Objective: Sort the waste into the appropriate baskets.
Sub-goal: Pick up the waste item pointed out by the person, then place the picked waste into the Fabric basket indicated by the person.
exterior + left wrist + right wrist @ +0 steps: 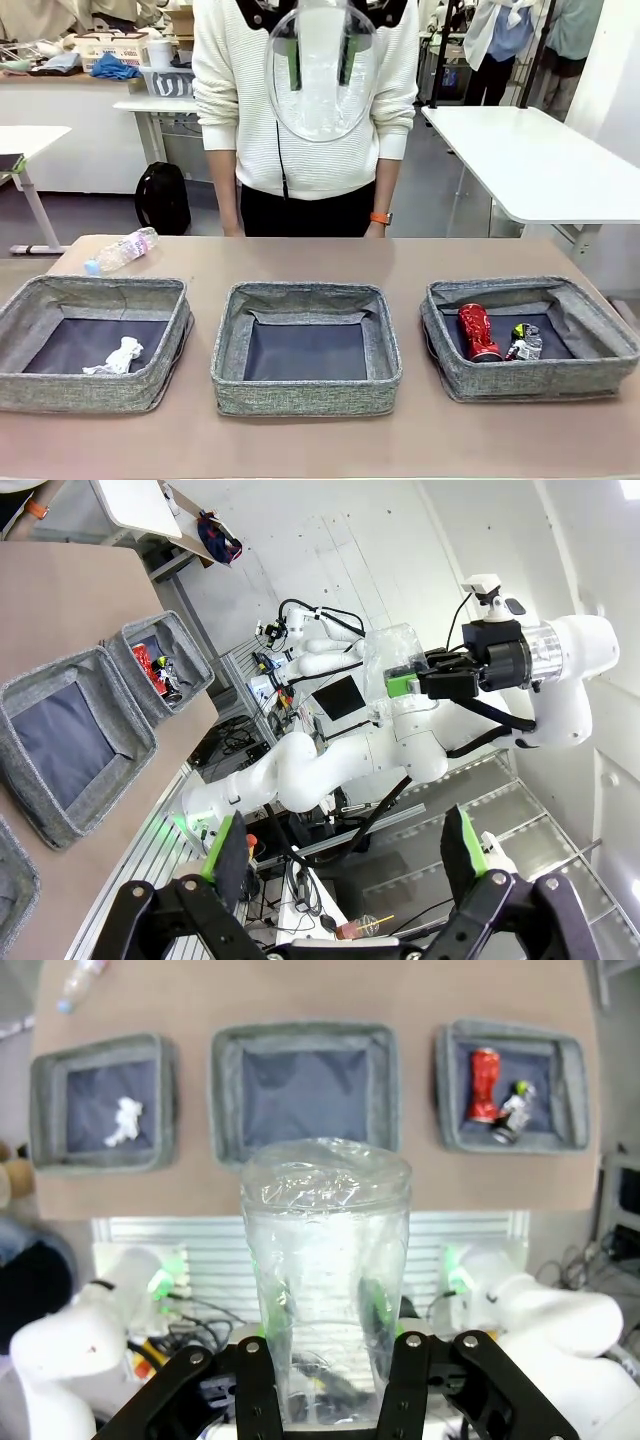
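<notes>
the right gripper (322, 1355) is clenching a clear plastic bottle (325, 1250) between its green pads and holding it upright, high above the table (300, 445). in the front view that bottle is hanging in front of the torso of a person (230, 100) who is standing at the far side. seen from the right wrist, the bottle is hovering over the near edge of the table, roughly in line with the middle basket (305, 395), which is showing its dark floor. the left gripper (345, 845) is standing released, its jaws spread wide and grasping nothing, well away from the table. a white paper wad (118, 357) is lying in the left basket (80, 390). a red can (477, 332) and a silver-black can (523, 342) are lying just beside each other in the right basket (530, 382). a second clear bottle (122, 250) is lying on its side on the table, behind the left basket.
</notes>
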Robot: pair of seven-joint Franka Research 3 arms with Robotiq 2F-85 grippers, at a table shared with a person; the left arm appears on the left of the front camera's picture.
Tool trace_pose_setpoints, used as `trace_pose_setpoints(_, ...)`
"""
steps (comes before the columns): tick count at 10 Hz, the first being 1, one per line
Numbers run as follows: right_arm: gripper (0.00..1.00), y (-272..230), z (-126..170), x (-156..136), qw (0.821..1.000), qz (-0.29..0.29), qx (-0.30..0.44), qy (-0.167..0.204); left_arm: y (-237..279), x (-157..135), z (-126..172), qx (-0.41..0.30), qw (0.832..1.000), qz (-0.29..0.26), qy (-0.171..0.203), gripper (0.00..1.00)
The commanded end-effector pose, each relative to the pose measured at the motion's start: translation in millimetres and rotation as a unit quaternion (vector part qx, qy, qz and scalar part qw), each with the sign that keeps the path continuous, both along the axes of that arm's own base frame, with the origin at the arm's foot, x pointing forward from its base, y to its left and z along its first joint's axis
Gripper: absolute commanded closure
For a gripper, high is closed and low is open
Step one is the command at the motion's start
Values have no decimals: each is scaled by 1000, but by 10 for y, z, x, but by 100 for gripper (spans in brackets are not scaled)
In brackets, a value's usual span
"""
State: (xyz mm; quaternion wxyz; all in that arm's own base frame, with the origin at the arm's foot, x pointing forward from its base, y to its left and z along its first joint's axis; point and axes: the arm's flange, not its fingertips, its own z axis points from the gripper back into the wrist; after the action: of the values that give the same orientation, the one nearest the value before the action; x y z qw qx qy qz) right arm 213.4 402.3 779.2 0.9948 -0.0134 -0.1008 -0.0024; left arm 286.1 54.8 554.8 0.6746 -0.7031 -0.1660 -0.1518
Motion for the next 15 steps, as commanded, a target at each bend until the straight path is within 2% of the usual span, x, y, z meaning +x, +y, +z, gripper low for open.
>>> trace_pose_setpoints(1, 63, -9, -34, -15, 1000, -13, -2, -8, -5, -13, 20, -6, 1000, -3, -11, 0)
trace_pose_setpoints(15, 63, -9, -34, -15, 1000, -13, -2, -8, -5, -13, 20, -6, 1000, -3, -11, 0)
